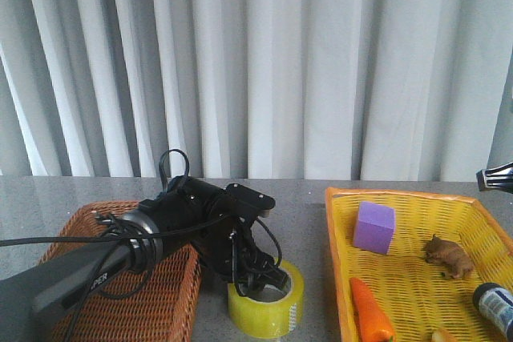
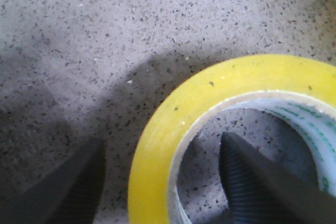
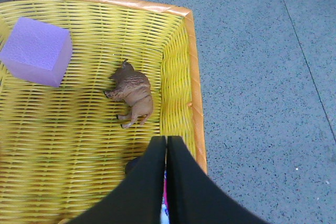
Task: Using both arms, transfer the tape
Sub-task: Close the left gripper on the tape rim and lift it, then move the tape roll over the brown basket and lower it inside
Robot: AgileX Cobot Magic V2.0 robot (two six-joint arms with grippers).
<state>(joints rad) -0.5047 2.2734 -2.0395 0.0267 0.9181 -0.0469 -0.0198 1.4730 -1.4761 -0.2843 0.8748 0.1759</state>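
The yellow tape roll [image 1: 267,302] lies flat on the grey table between the two baskets. My left gripper [image 1: 258,278] is down over it and open. In the left wrist view one finger [image 2: 257,187] is inside the roll's white printed core and the other finger [image 2: 68,190] is outside, with the tape's yellow wall [image 2: 157,156] between them, untouched. My right gripper [image 3: 166,145] is shut and empty, hovering over the yellow basket's [image 3: 191,77] right edge. Only a tip of the right arm [image 1: 495,175] shows in the front view.
A brown wicker basket [image 1: 152,298] sits left of the tape, under my left arm. The yellow basket [image 1: 341,278] on the right holds a purple cube [image 1: 374,227], a brown toy animal [image 1: 449,255], a carrot [image 1: 370,310] and a bottle [image 1: 495,303].
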